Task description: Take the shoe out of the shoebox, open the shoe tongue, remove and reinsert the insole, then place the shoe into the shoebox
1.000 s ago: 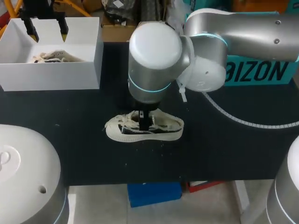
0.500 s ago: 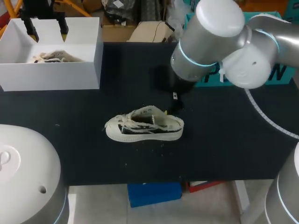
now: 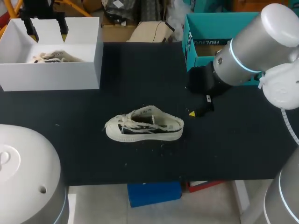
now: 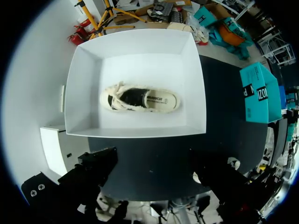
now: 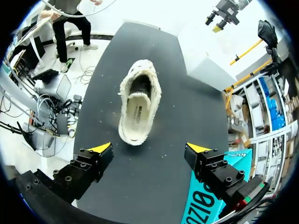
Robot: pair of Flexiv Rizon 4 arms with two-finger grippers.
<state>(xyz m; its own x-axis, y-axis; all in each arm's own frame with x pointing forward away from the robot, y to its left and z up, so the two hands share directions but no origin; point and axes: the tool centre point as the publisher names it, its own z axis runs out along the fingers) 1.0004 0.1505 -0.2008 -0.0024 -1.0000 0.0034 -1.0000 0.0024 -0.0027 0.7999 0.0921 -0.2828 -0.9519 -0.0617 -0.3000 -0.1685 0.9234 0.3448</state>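
A cream and black shoe (image 3: 144,127) stands upright on the black table (image 3: 140,84), toe toward my left. In the right wrist view the shoe (image 5: 139,105) is ahead of my right gripper (image 5: 149,149), heel end nearest, and its insole shows inside. My right gripper (image 3: 200,106) hangs open and empty, to the right of the shoe. A second shoe (image 3: 56,57) lies in the white shoebox (image 3: 51,74) at the back left. My left gripper (image 3: 46,29) hovers open above that box. From the left wrist, the shoe (image 4: 140,99) rests on the shoebox (image 4: 140,51) floor.
A teal cardboard box (image 3: 205,42) stands at the back right, close behind my right arm; it also shows beside the right gripper as a teal box (image 5: 210,205). Bare table surrounds the loose shoe on all sides.
My right arm has lifted off the shoe on the table and swung away to the right, gripper still open. The shoe stayed put. The left arm has not moved.
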